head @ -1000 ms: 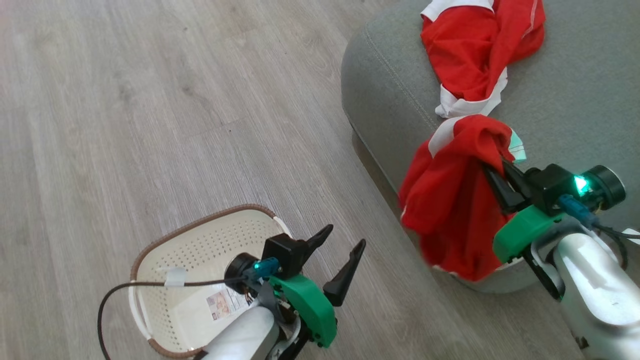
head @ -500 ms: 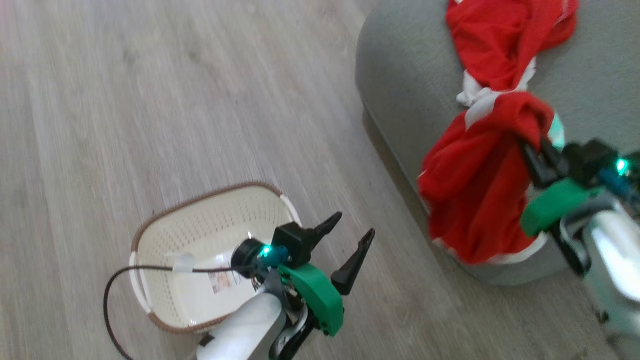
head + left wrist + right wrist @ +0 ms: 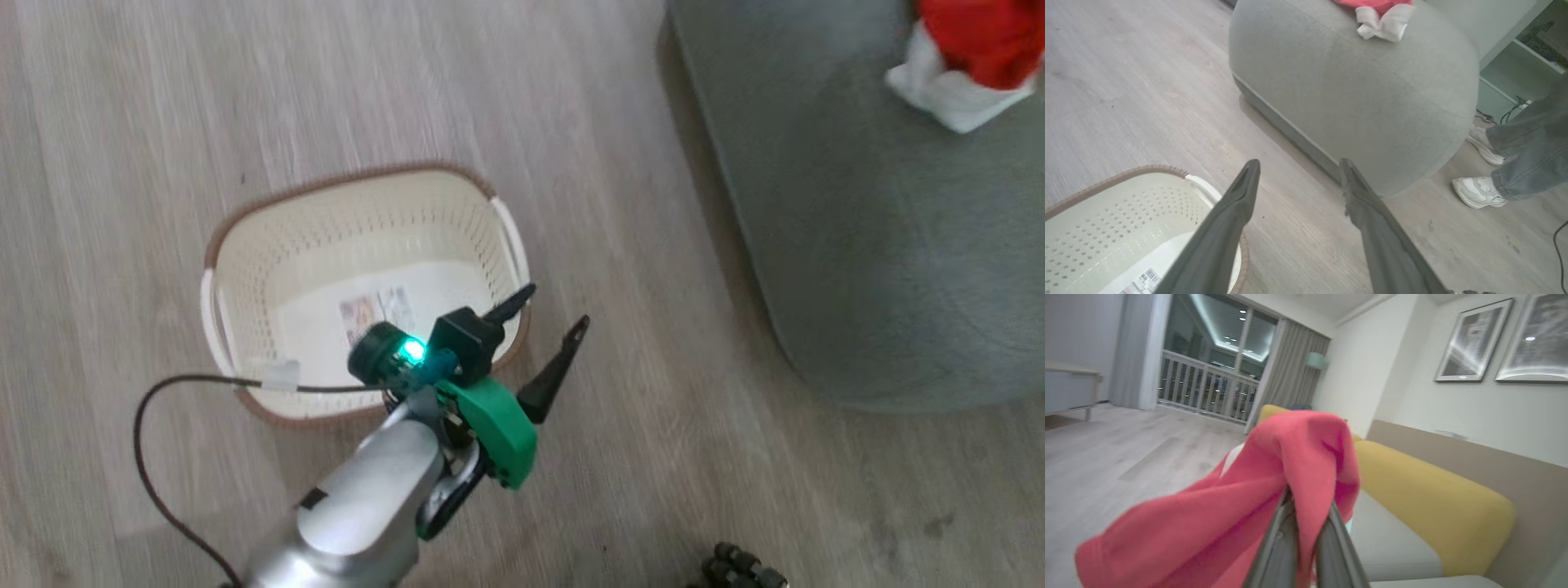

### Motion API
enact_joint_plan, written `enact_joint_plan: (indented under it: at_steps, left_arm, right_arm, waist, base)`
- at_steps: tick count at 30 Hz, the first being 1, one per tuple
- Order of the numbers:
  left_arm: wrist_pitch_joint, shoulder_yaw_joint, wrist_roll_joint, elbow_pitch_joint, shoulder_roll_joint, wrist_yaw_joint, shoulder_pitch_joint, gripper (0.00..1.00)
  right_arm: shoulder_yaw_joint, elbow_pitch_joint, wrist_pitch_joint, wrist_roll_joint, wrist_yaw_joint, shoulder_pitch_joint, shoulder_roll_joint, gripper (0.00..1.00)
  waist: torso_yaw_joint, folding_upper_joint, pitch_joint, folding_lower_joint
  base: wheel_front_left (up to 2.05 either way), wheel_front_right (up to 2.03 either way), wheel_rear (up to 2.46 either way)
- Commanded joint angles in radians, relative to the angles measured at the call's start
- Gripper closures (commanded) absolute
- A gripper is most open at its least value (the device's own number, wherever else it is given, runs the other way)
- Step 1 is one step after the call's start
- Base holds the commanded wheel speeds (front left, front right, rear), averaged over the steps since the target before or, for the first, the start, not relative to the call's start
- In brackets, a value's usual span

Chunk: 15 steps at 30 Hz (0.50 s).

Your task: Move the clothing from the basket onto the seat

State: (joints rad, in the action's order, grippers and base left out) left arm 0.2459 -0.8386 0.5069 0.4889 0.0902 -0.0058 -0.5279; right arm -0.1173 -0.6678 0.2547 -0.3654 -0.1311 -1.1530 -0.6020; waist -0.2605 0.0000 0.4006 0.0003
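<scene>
My right gripper [image 3: 1309, 501] is clenched on the clothing [image 3: 1229, 522]. The 2 fingers stand almost together, and a red fold is pinched between them and draped over their tips, spilling toward 8 o'clock in the right wrist view. A yellow sofa cushion [image 3: 1433, 494] lies behind it at 3 o'clock.

My left gripper [image 3: 553, 309] is released, its 2 fingers spread wide with nothing between them. It hangs over the wooden floor [image 3: 637, 204] just off the basket's right end. In the head view the basket [image 3: 326, 181] sits at 9 o'clock from it, holding nothing but a sticker [image 3: 375, 310]. The seat [image 3: 882, 269] lies at 2 o'clock, well apart from the basket. A red and white end of the clothing [image 3: 976, 33] rests on the seat's top, at 1 o'clock. In the left wrist view a person's 2 white shoes [image 3: 1478, 192] stand beside the seat [image 3: 1355, 94] at 3 o'clock.
</scene>
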Motion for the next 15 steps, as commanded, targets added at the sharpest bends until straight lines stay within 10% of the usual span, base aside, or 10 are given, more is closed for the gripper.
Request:
enact_joint_plan:
  at_steps: [1, 7, 15]
  left_arm:
    - [-0.003, 0.022, -0.01, -0.032, 0.014, 0.006, -0.029, 0.0]
    - [-0.022, 0.046, -0.027, -0.093, 0.07, 0.036, -0.066, 0.0]
    - [-0.079, 0.035, -0.073, -0.183, 0.146, 0.057, -0.103, 0.0]
  right_arm:
    - [0.033, -0.002, -0.011, 0.0, 0.0, -0.039, -0.067, 1.0]
    - [0.187, -0.171, -0.022, -0.008, 0.0, -0.167, -0.167, 1.0]
    - [0.286, -0.332, 0.006, 0.003, 0.0, -0.084, 0.0, 1.0]
  waist:
    - [0.049, 0.0, 0.088, -0.0003]
    - [0.023, 0.0, 0.247, -0.0003]
    - [-0.064, 0.0, 0.415, -0.0003]
  base:
    - [0.0, 0.0, 0.0]
    - [0.0, 0.0, 0.0]
    - [0.0, 0.0, 0.0]
